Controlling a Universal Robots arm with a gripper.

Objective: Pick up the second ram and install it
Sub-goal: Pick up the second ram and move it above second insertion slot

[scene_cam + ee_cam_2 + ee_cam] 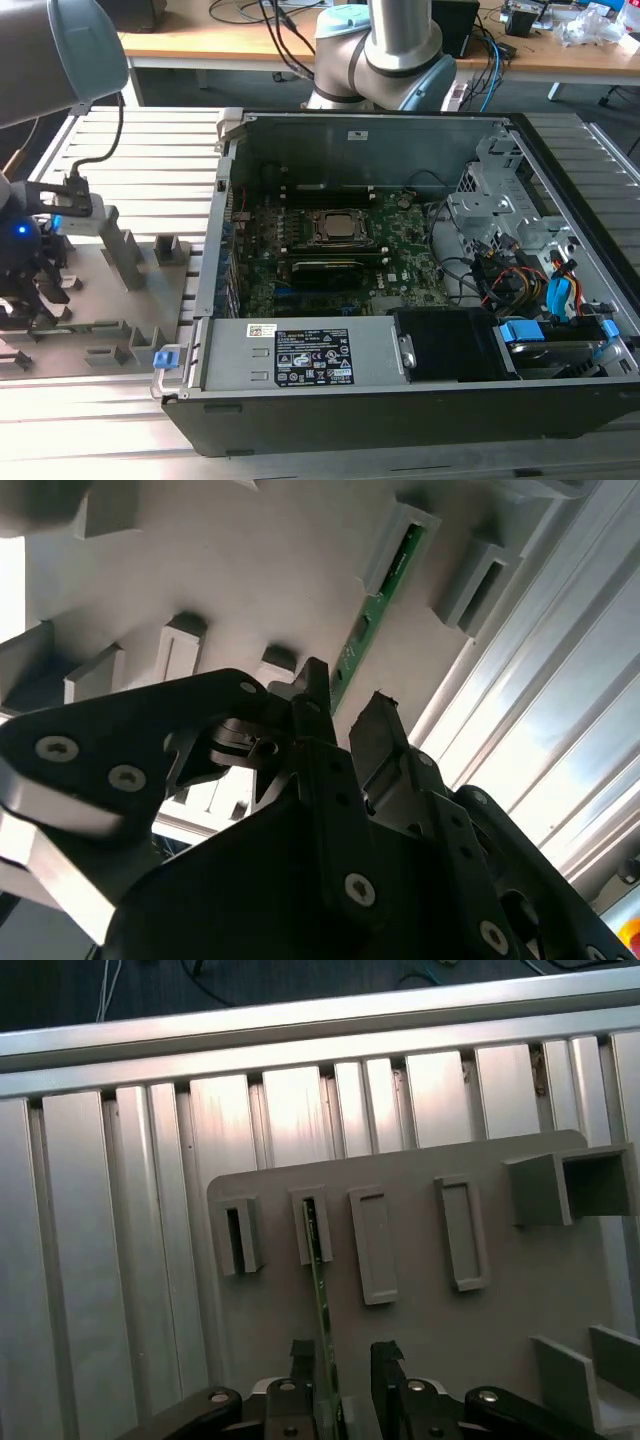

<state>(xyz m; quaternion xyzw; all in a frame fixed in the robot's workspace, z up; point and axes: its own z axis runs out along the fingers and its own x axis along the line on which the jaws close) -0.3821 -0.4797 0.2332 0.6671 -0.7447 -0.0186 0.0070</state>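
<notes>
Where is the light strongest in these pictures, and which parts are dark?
In the second wrist view, glare whitens the metal slats, and the gripper is a dark shape against the pale grey tray; in the first wrist view, soft sheen runs along the slats; in the exterior view, the computer case is dim inside.

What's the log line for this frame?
phase: pre-grasp | jaws: open, straddling second ram | ram: on edge in grey tray slot | installed: no

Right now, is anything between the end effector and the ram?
Nothing: in the first wrist view the ram, standing in a tray slot, reaches into the gap between the fingers of the open end effector.
</notes>
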